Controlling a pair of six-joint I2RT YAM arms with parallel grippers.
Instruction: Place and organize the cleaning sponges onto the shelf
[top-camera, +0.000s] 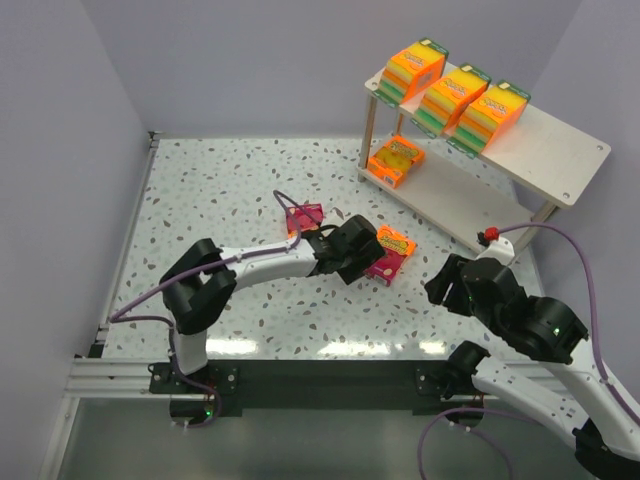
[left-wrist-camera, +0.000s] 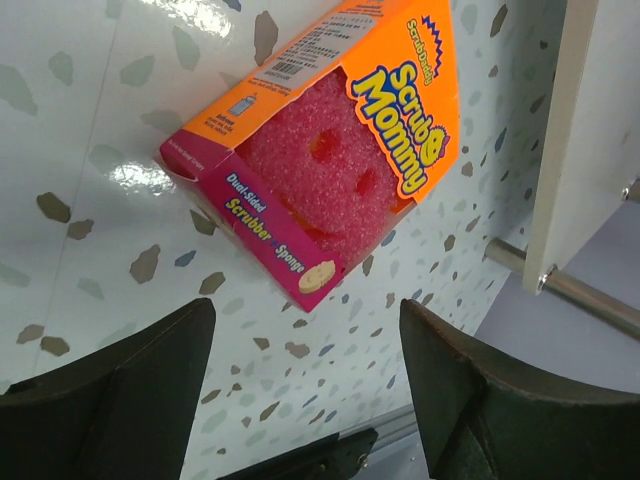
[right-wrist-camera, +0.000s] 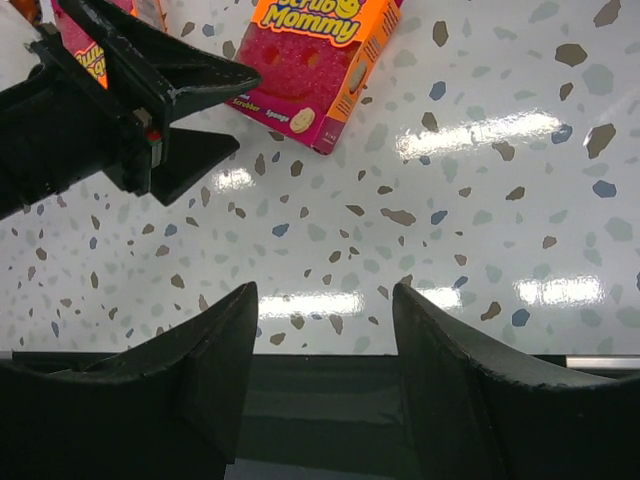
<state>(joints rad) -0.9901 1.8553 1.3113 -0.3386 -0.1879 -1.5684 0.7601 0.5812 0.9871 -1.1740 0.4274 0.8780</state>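
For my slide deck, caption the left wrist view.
Open left gripper hovers over a pink sponge pack lying on the speckled table.

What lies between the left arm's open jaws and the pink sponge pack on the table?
Only bare speckled tabletop, as the left wrist view shows; the pink sponge pack lies beyond, untouched.

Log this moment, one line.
left gripper open, at pink pack | right gripper open, empty | shelf: three orange packs top, flat pack below | second pink pack on table
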